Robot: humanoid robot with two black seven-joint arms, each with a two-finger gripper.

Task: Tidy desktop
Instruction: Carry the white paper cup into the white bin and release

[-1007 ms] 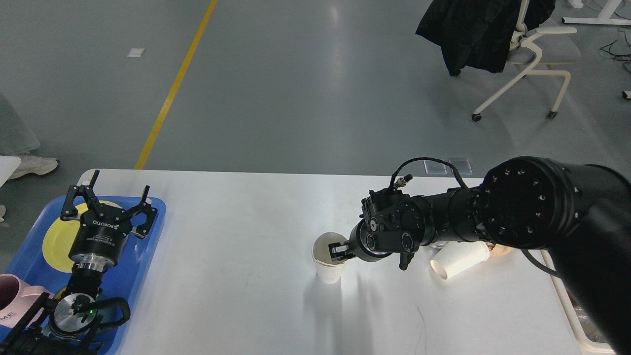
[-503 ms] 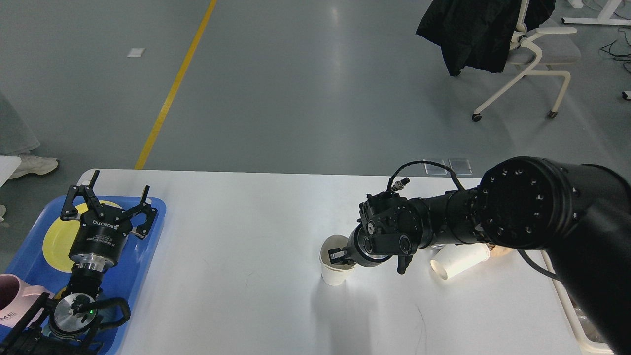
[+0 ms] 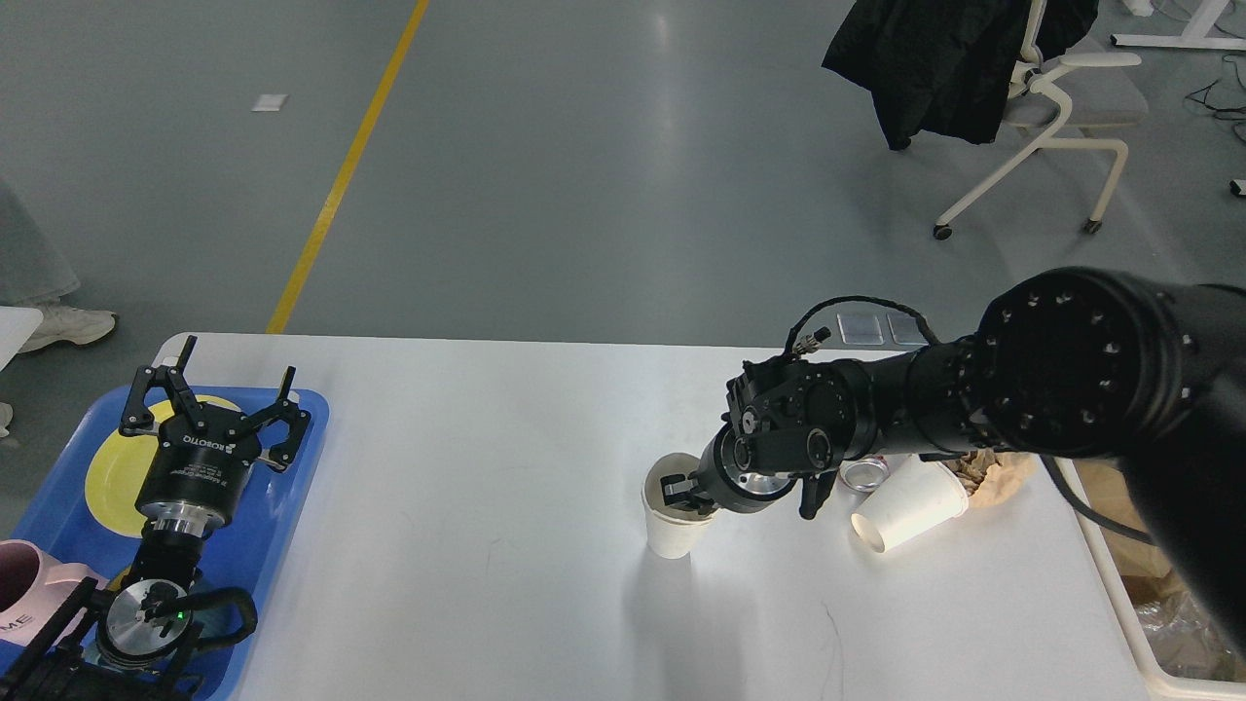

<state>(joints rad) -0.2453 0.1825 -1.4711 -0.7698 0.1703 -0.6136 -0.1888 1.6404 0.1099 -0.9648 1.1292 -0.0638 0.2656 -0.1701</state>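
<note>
The white desktop (image 3: 467, 545) fills the lower part of the head view. My right gripper (image 3: 683, 490) is shut on the rim of an upright white paper cup (image 3: 670, 534) near the middle of the desktop, one finger inside the cup. A shadow lies under the cup, which seems just off the surface. My left gripper (image 3: 216, 389) is open and empty, fingers pointing away, above a blue tray (image 3: 292, 467) at the desktop's left end.
A second white paper cup (image 3: 910, 508) lies on its side right of the held cup, beside a metal can (image 3: 862, 475) and crumpled brown paper (image 3: 998, 474). The tray holds a yellow plate (image 3: 112, 477) and a pink mug (image 3: 24, 584). A cream-white bin (image 3: 1144, 643) stands off the right edge.
My right gripper has carried the upright cup a little to the right, toward the lying cup, and the right arm has risen. The left arm has not moved.
</note>
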